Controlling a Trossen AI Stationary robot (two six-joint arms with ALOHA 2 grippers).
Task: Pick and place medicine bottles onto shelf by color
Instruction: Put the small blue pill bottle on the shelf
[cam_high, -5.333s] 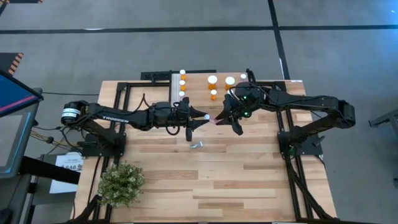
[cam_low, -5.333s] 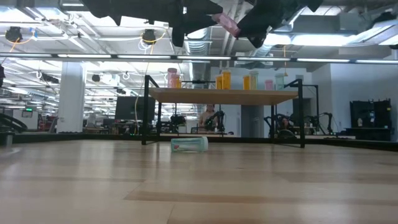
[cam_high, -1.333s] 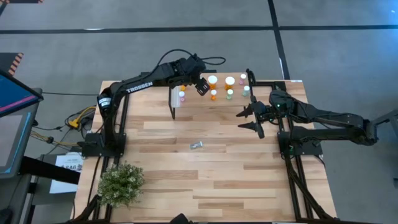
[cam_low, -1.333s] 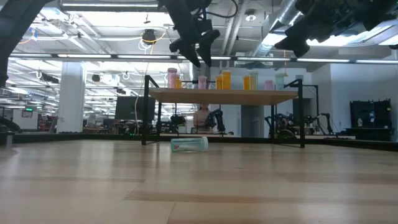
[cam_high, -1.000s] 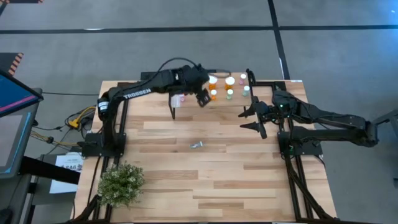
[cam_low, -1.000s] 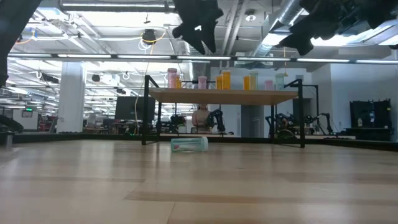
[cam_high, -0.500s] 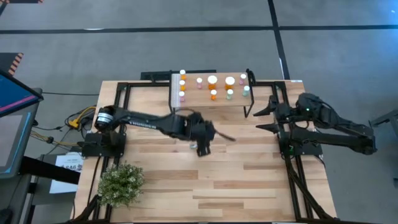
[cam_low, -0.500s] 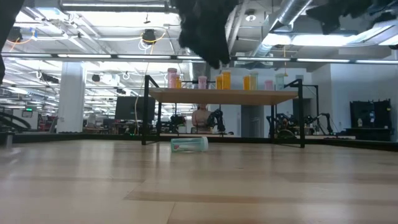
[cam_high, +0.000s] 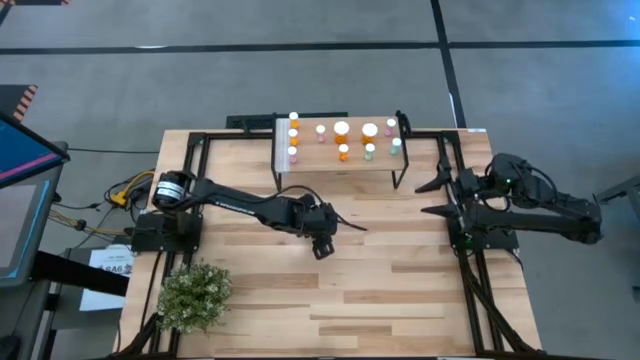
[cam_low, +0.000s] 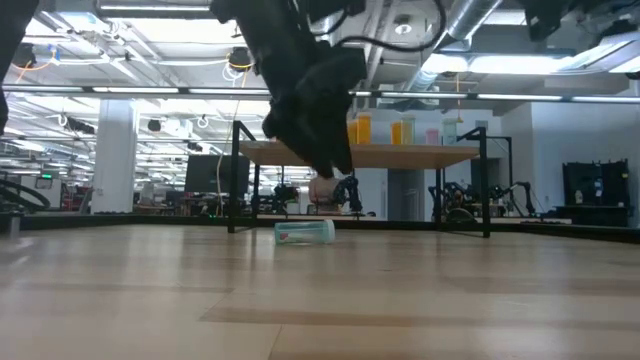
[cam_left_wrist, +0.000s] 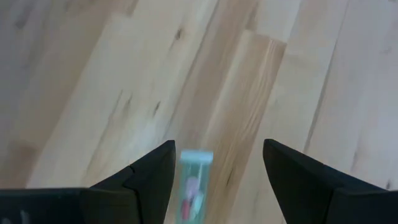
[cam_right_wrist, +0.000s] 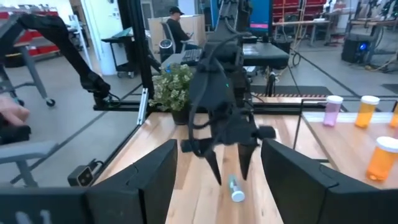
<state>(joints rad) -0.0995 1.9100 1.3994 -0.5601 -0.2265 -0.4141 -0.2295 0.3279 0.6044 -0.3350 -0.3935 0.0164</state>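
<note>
Wooden tabletop (cam_high: 400, 290) seen from above: shelf (cam_high: 330, 165) already carries most medicine bottles (cam_high: 343, 152); left gripper (cam_high: 322, 243) hangs over the centre; right gripper (cam_high: 432, 197) waits aside, open, empty; left wrist view: one pale green bottle (cam_left_wrist: 191, 190) lies between spread, empty fingers (cam_left_wrist: 149, 180), unsorted.

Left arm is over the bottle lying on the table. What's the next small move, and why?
Probably lower the left gripper straight down. Its open fingers straddle the pale green bottle lying on its side on the table, but the low view shows a gap above it. The right gripper waits aside, open.
</note>
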